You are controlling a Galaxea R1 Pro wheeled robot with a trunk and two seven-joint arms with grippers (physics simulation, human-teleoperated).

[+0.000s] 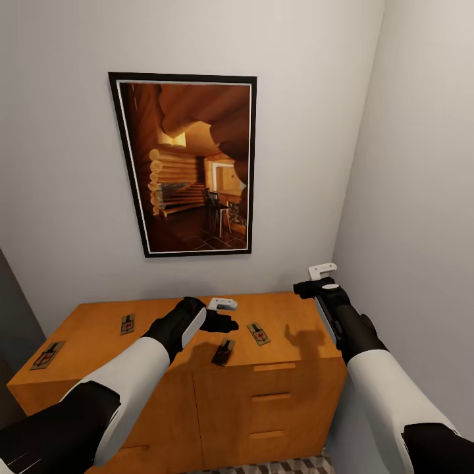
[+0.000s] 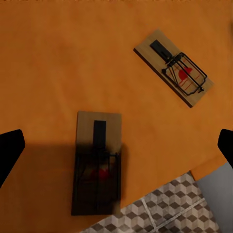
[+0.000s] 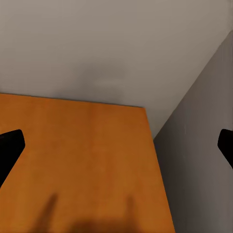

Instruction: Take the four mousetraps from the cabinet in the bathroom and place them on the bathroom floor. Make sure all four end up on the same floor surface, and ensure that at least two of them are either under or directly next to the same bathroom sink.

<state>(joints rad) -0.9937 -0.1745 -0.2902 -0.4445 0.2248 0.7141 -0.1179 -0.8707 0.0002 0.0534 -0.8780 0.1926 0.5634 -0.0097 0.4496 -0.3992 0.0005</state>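
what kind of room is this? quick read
Likely a corner of a home room, possibly a bathroom: an orange wooden cabinet with mousetraps on top, a framed log-cabin picture on the plain wall, and cube-patterned floor tiles below the cabinet edge.

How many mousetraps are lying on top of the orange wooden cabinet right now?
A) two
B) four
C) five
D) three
B: the head view shows four mousetraps on the cabinet top: one at its far left corner, one further back on the left, one at the front edge under the left gripper, and one just right of it.
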